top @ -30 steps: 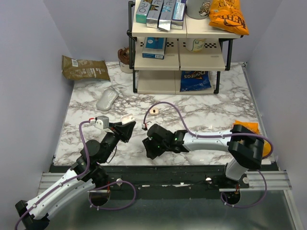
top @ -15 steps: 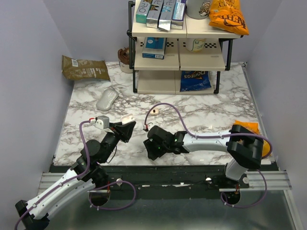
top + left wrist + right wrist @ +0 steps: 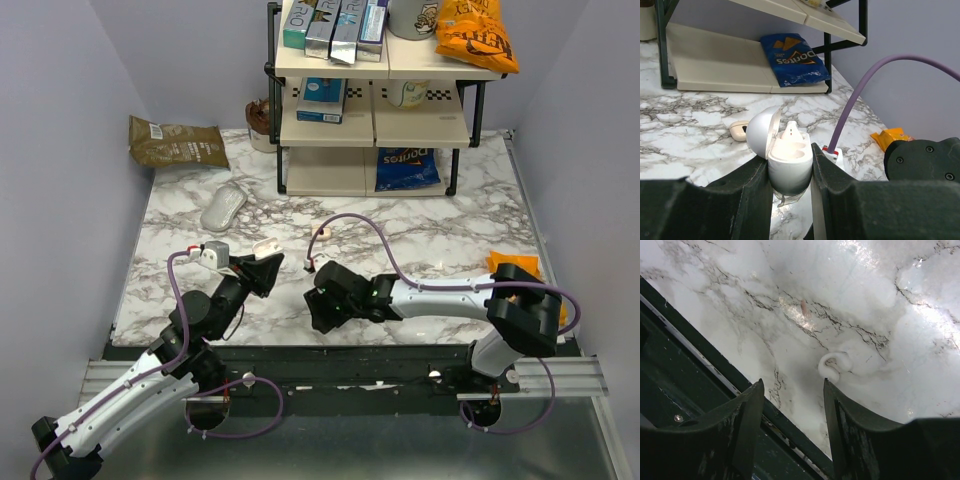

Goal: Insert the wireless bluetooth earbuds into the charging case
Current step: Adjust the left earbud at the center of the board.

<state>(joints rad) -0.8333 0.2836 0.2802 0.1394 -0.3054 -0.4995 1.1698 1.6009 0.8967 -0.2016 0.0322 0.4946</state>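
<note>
There is one charging case, lid open, squeezed tight in the jaws of the left gripper at the near left of the table. A first earbud stands inside it. A small case-like thing (tan, dark middle) lies on the table farther back. The right gripper hangs by the near edge, jaws apart and holding nothing, with one small white curl below it.
</note>
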